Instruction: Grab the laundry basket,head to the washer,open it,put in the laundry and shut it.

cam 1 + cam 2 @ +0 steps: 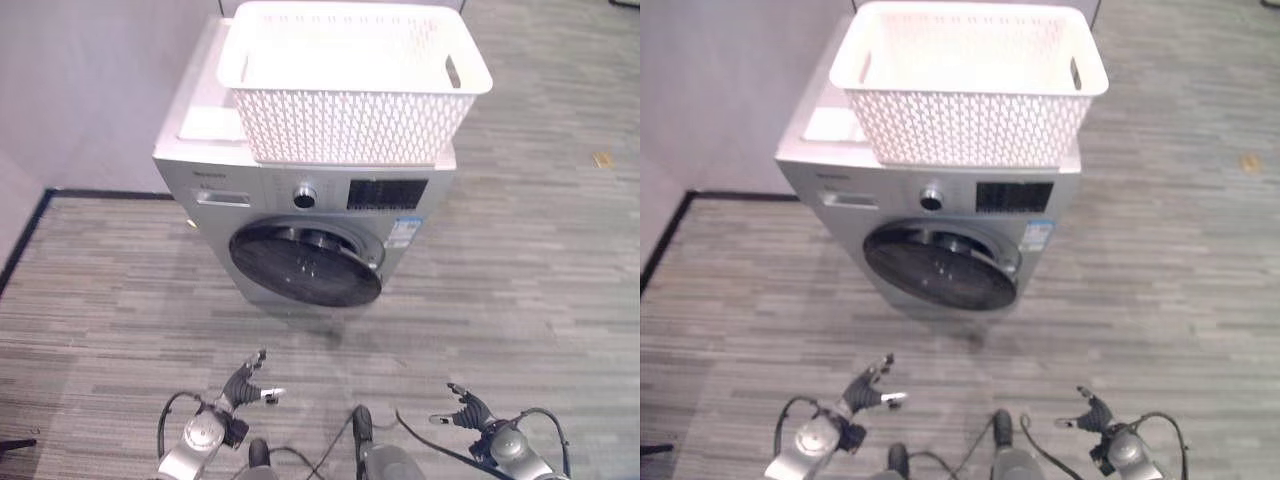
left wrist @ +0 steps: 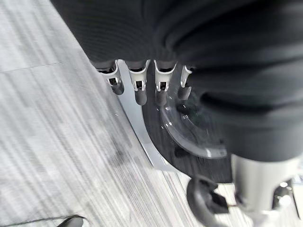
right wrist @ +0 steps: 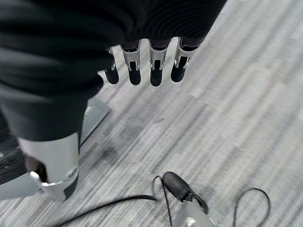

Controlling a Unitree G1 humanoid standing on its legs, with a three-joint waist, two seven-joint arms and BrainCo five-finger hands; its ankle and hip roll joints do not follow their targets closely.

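A white lattice laundry basket [image 1: 352,85] stands on top of a silver front-loading washer [image 1: 300,200]; I see no laundry inside it from here. The washer's round dark glass door [image 1: 305,263] is partly open. My left hand [image 1: 245,385] hangs low, well in front of the washer, fingers relaxed and holding nothing. My right hand [image 1: 468,410] is low on the other side, likewise open and empty. In the left wrist view the fingers [image 2: 138,87] hang straight with the washer door [image 2: 189,127] past them. The right wrist view has straight fingers [image 3: 156,71] over bare floor.
A grey wall [image 1: 80,80] stands to the left of the washer, with a black floor strip [image 1: 30,235] at its base. Striped grey carpet [image 1: 520,260] spreads in front and to the right of the machine.
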